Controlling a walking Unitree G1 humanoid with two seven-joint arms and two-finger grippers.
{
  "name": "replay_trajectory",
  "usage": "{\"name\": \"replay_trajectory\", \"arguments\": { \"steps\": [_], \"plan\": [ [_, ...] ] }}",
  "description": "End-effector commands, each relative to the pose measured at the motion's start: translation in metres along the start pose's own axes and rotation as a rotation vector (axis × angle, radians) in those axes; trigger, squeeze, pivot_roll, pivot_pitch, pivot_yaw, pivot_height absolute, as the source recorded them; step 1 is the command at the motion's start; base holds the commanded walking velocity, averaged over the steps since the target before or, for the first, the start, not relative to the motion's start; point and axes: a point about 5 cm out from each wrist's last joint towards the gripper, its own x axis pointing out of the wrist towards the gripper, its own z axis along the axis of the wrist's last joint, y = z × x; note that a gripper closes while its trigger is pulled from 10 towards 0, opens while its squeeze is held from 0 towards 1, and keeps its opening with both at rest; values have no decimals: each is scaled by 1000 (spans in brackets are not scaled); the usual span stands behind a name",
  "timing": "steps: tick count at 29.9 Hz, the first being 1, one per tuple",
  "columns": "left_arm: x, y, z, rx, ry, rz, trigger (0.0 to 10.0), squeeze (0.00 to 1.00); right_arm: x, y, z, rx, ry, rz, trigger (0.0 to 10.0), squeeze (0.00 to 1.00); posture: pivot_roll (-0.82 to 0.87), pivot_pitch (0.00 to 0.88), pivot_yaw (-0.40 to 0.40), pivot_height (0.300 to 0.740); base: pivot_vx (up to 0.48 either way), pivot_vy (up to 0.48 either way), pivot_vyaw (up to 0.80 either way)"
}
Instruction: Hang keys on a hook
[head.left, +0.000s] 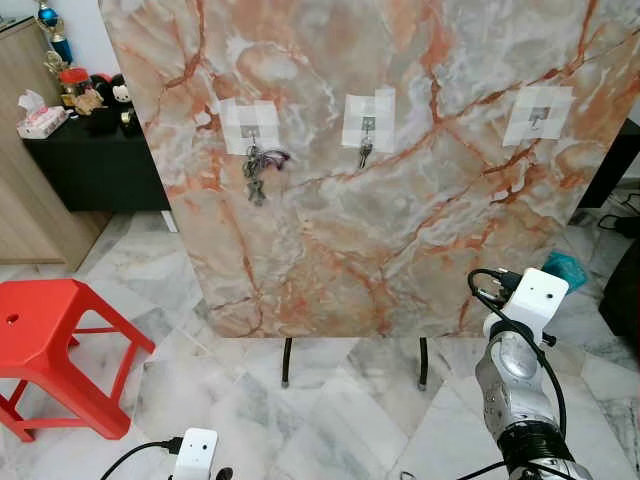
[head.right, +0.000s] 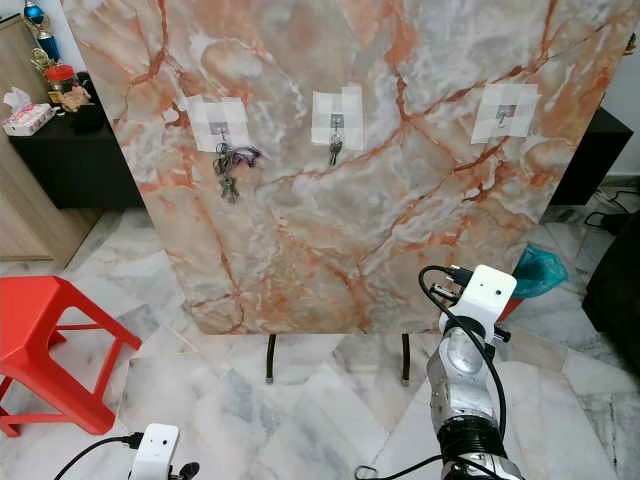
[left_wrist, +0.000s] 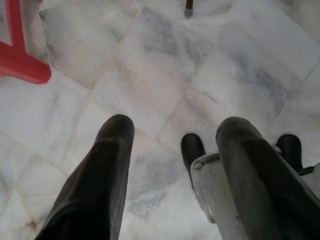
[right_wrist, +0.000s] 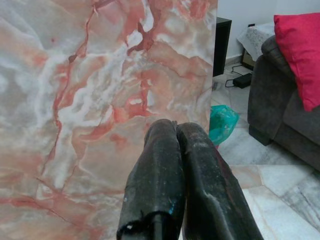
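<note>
Left eye view: keys (head.left: 258, 168) hooked (right hand (right_wrist: 172, 131) apart).

We're in somebody's home, a living room by the look of it: pale marble floor tiles (head.left: 330, 420), a red plastic stool (head.left: 50, 345), a dark cabinet (head.left: 95, 165) crowded with trinkets and a tissue box (head.left: 40, 115). There's a grey sofa (right_wrist: 285, 100) with a red cushion (right_wrist: 300, 50) (properly domestic), and a marble-patterned board (head.left: 400, 200) on thin legs.
</note>
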Motion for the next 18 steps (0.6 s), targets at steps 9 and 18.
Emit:
{"name": "replay_trajectory", "arguments": {
  "steps": [9,18],
  "plan": [
    [0,1,-1,8,2,-2,10000,0,1,0,4,12,-14,-13,10000,0,-31,0,4,740,258,0,0],
    [-1,1,-3,6,7,-1,10000,0,-2,4,0,13,-2,-2,10000,0,-23,0,-2,740,261,0,0]
  ]
}}
